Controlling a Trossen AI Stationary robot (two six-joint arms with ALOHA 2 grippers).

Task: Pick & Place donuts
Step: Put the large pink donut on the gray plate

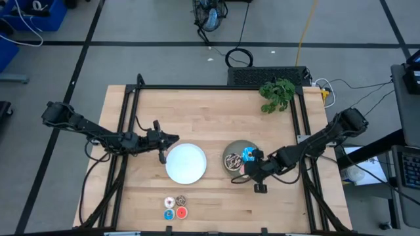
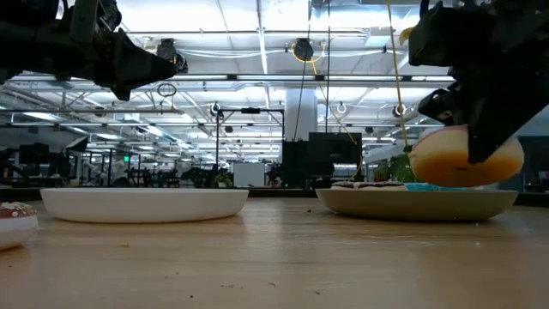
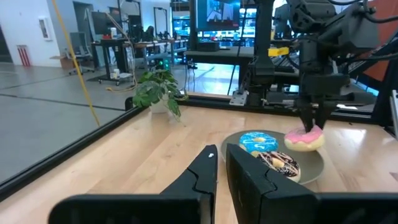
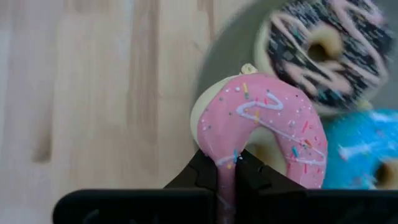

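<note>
My right gripper (image 4: pixel 227 171) is shut on the pink donut (image 4: pixel 261 118) and hovers over the near right rim of the grey-green plate (image 1: pixel 231 149). The blue sprinkled donut (image 3: pixel 258 142) and the brown drizzled donut (image 3: pixel 280 163) lie flat on that plate. Four tiny donuts (image 1: pixel 175 206) sit in a cluster on the table near its near edge. The round white plate (image 1: pixel 186 162) is bare. My left gripper (image 1: pixel 169 139) hangs slightly open above the table, just left of the white plate's far rim. My right gripper pinches the pink donut's ring wall (image 4: pixel 219 152) between its two fingers. One finger is at the outer edge and the other at the hole side. The fingers (image 3: pixel 311 118) come from above, pointing down. The donut (image 2: pixel 459 159) hangs tilted, lifted clear above the plate rim.
A small potted plant (image 1: pixel 277 94) stands at the table's far right corner. Black frame rails (image 1: pixel 216 86) run along the far edge and both sides. Bare wood lies between the two plates and the tiny donuts.
</note>
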